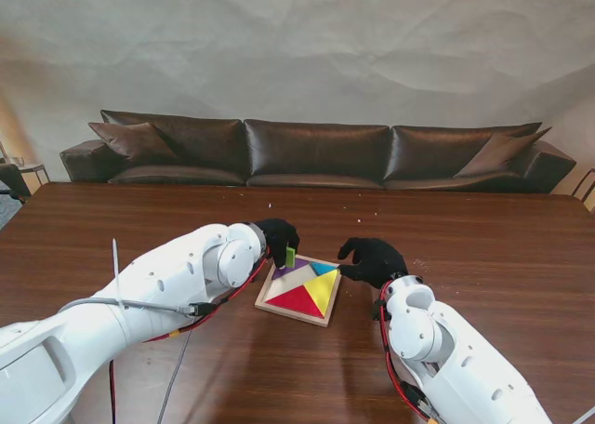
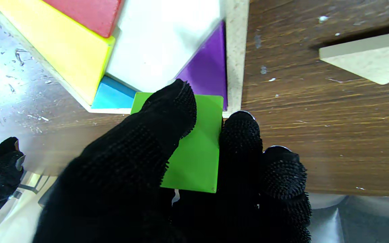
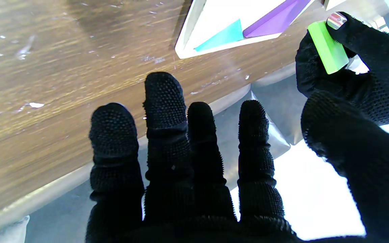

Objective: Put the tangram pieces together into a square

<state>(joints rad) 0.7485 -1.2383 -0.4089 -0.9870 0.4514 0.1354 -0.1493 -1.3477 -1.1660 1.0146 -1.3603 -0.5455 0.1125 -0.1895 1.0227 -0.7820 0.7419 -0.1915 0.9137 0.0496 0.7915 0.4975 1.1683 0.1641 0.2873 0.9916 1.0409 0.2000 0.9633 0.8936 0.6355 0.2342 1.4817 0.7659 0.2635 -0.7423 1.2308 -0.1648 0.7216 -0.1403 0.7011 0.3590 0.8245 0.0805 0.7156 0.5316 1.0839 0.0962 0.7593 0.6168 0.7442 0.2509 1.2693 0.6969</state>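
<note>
4 pcs (red, yellow, blue, purple) already sit in the tray (image 1: 321, 319), w/ a white gap showing beside the purple one. Left hand (image 1: 278, 238) pinches the green square (image 1: 291, 256) upright over the tray's far-left corner; right hand (image 1: 374, 259) hovers empty, fingers spread. No labels or writing readable.
</note>
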